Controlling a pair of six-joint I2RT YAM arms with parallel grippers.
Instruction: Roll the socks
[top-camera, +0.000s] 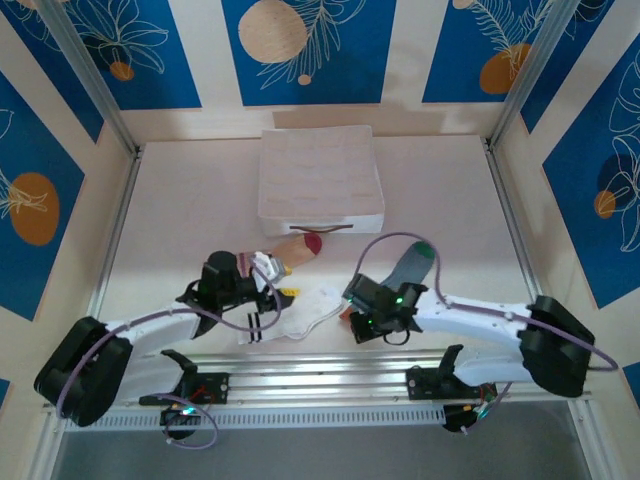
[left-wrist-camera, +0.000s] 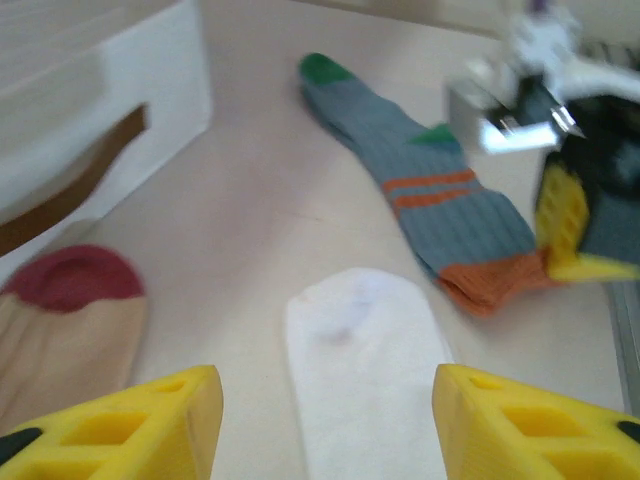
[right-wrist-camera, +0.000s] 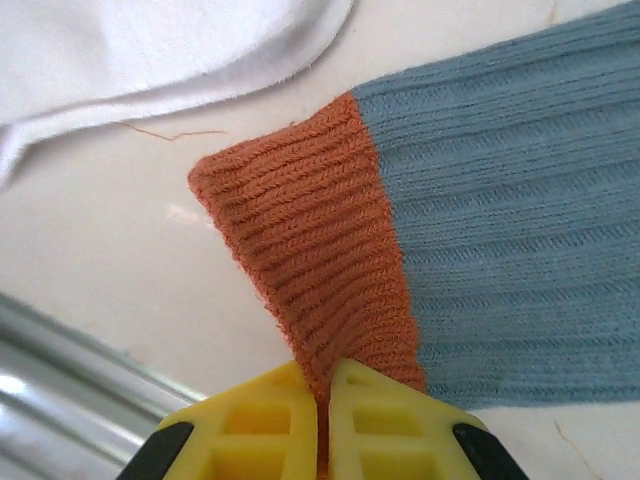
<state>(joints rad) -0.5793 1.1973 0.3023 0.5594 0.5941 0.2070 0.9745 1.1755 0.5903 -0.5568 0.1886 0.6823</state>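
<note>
Two findings. My right gripper (right-wrist-camera: 322, 388) is clenched on the orange cuff (right-wrist-camera: 305, 260) of the grey sock (right-wrist-camera: 520, 250), lower centre; my left gripper (left-wrist-camera: 325, 415) stands released over the white sock (left-wrist-camera: 365, 350).

A lab test cell: aluminium frame posts (top-camera: 92, 85), blue printed wall panels (top-camera: 350, 80).

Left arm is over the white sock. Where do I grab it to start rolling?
Probably the rounded end of the white sock, from straight above: it lies flat, below the open left gripper.
</note>
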